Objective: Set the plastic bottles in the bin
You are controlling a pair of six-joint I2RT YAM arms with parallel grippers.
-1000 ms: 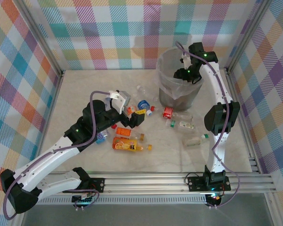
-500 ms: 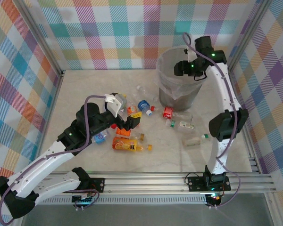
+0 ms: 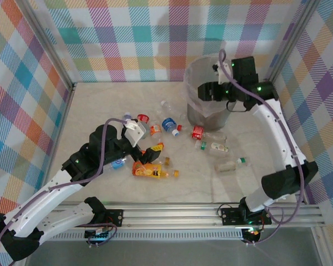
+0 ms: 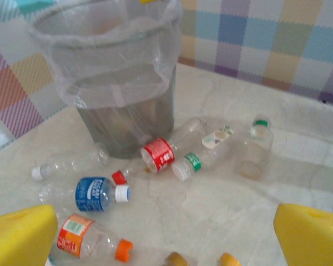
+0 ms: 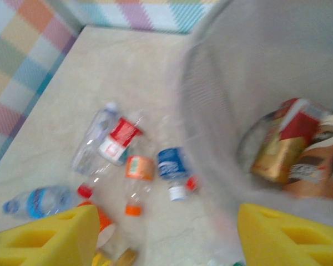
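Now both pairs of jaws stand wide apart and empty, one over the bin, one over the litter of bottles.

The right gripper (image 3: 200,91) (image 5: 166,235) has its yellow pads spread with nothing between them. It has risen and shifted slightly left over the bin (image 3: 210,115) (image 5: 233,83), its elbow pushed out to the right, and binned bottles (image 5: 291,147) lie at the bottom. The left gripper (image 3: 154,151) (image 4: 166,238), likewise gaping, has drawn back toward the near left and hangs just beside the orange bottle (image 3: 147,170). The other plastic bottles (image 3: 213,147) lie as they did on the table (image 3: 100,105), the blue-labelled bottle (image 3: 167,124) (image 4: 93,194) among them.
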